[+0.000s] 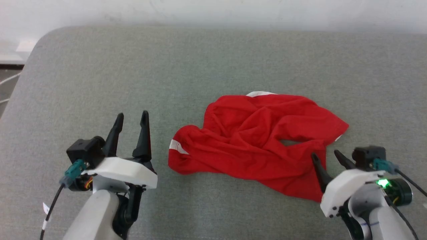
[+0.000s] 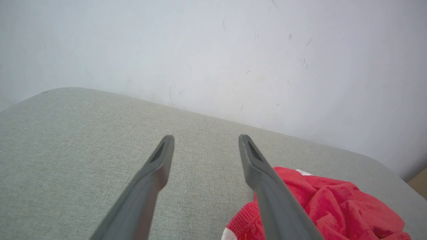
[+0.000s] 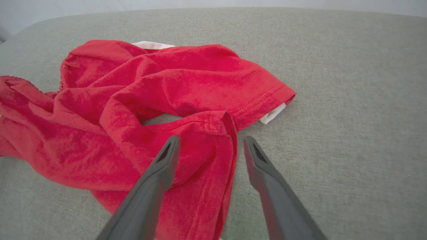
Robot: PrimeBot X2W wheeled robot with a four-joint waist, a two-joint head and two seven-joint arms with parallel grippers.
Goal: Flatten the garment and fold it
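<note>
1. The red thin-fabric shorts (image 1: 253, 140) lie crumpled on the grey woven-cloth surface (image 1: 133, 66), right of its middle.
2. Their long axis runs left to right. The gathered waistband (image 2: 245, 216) points to the robot's left and a stitched leg hem (image 3: 263, 96) to its right.
3. A white stripe (image 1: 260, 94) peeks out at the far edge.
4. The left pincer (image 1: 132, 114) stands wide, near the waistband end but apart from it.
5. The right pincer (image 1: 325, 153) is also wide and grips nothing. It is at the near right edge, one finger over the cloth and the other over bare surface.
</note>
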